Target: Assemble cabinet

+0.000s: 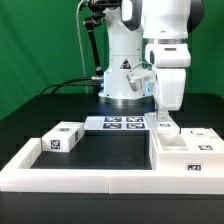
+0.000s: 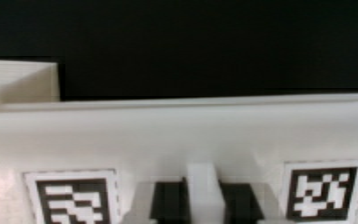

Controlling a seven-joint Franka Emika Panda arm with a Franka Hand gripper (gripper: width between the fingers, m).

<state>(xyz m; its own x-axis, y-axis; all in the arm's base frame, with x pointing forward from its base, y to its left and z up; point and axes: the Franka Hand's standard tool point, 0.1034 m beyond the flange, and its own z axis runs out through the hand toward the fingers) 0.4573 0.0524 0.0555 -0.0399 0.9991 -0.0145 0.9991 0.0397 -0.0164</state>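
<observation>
Black tabletop (image 1: 100,152) carries the cabinet shell (image 1: 176,160), whose ten-o'clock corner wall the gripper (image 1: 163,122) pinches, apparently to reposition it.

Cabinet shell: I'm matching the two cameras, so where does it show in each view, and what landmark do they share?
Exterior view: the shell sits at the exterior view's right, under the gripper.
Wrist view: the shell fills most of the picture, close up against the gripper.
Shared landmark: the gripper, at the shell's wall in both views.
</observation>
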